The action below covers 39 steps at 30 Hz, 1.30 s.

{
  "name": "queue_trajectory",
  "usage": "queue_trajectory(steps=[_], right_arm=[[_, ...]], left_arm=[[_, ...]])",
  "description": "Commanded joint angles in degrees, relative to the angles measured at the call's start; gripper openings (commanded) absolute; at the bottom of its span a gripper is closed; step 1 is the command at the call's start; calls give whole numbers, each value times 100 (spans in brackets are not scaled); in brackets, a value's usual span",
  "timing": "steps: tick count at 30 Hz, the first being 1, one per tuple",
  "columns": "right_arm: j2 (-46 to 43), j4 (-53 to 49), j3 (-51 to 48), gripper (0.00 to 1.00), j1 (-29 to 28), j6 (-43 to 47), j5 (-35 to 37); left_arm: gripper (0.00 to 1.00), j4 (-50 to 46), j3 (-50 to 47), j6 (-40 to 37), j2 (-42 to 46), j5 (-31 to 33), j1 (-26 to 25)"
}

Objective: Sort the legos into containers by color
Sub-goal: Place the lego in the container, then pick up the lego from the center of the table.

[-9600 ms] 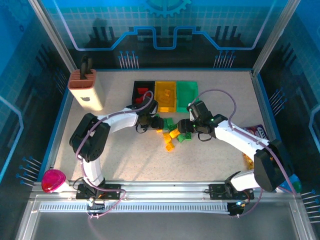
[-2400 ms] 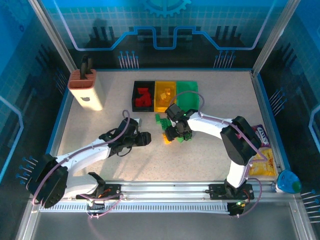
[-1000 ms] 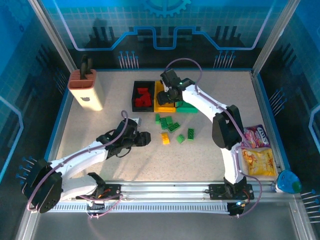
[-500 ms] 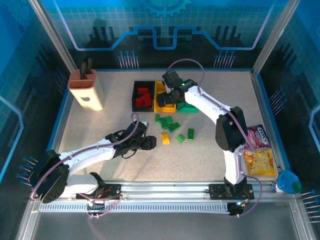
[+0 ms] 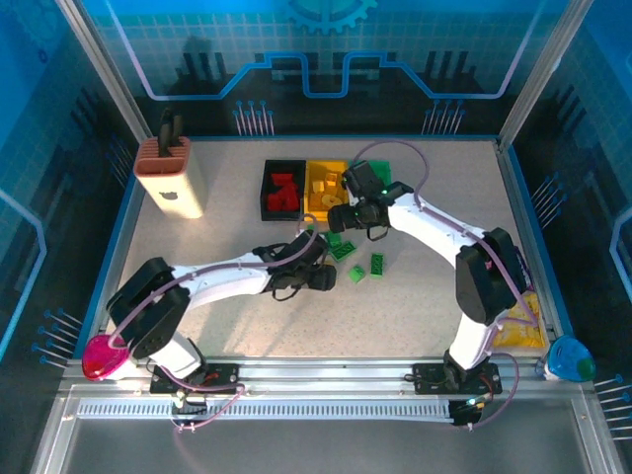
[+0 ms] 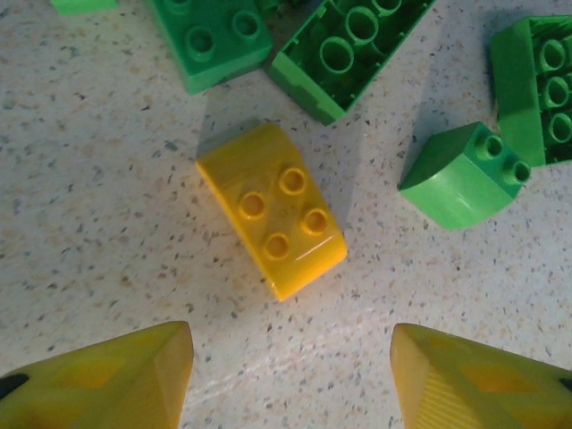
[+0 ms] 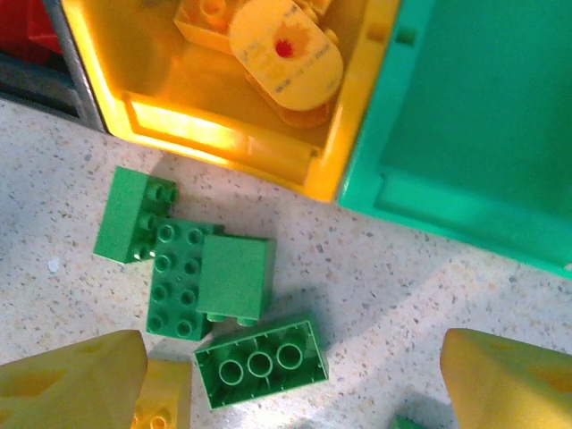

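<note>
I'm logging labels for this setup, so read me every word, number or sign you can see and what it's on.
No words or numbers can be read anywhere.
On the round yellow piece in the yellow bin: a red printed mark, not lettering.
On the yellow packet at far right: print too small to read.

- Three bins are set in a row: a black bin (image 5: 280, 213) holding red bricks (image 5: 286, 191), a yellow bin (image 7: 206, 134) holding yellow pieces (image 7: 286, 49), and a green bin (image 7: 483, 107) at its 3 o'clock.
- A yellow brick (image 6: 271, 210) is laid studs up, apart from the bins.
- Green bricks (image 6: 344, 40) are scattered from 11 to 3 o'clock of it.
</note>
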<state>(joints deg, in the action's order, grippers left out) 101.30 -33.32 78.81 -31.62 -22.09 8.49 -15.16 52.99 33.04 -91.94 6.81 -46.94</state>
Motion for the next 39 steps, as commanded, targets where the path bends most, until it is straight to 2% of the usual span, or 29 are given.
queue_trajectory(steps=[1, 12, 19, 23, 31, 35, 39], right_arm=[[-338, 292, -318, 86, 110, -178, -136], [-694, 711, -1139, 86, 295, -330, -321], [-872, 928, -1513, 85, 472, -367, -413], [-1016, 1035, -1750, 85, 576, -396, -449], [-1347, 1171, -2156, 85, 744, -467, -507], [-1518, 1223, -2359, 85, 756, -522, -501], [-1676, 1223, -2580, 84, 753, -596, -550]], left_arm=[[61, -422, 392, 111, -355, 163, -52], [59, -1089, 1379, 211, -1344, 443, -72], [47, -1708, 1930, 20, -1822, 696, -121], [36, -1965, 2030, -119, -1723, 1024, -193], [32, -2199, 2177, -359, -1140, 1226, -152], [33, -2104, 2472, -610, -803, 1158, 126], [33, -1979, 2967, -865, -859, 883, 583]])
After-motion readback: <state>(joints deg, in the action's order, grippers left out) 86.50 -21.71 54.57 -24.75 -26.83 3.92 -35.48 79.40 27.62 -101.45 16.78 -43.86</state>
